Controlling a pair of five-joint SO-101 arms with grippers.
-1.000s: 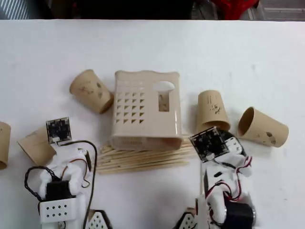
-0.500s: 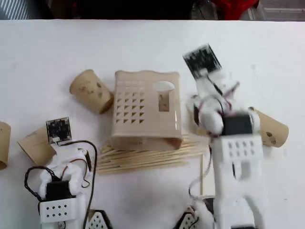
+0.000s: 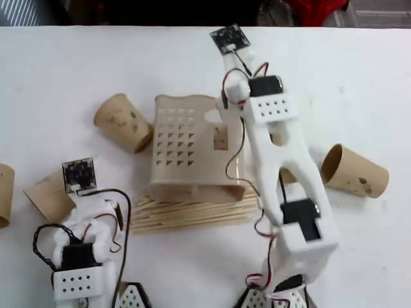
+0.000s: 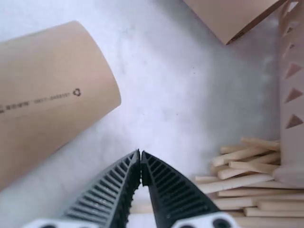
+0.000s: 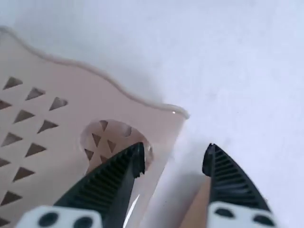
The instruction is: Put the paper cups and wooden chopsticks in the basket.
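White counter (image 3: 359, 77) lies open beyond the basket (image 3: 186, 147), on its side at centre. Chopsticks (image 3: 192, 215) run left-right along its near wall. Our right hand (image 5: 173, 159) gapes over its far corner; our left hand (image 4: 141, 156), closed, sits beside a tipped cup (image 4: 47, 95).

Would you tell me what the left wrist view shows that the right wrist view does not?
Left wrist view, unlike the right: the chopsticks and the shut left claw. Right wrist view, unlike the left: the handle hole and the open right claw. Both: the basket with its triangular holes and the white table.
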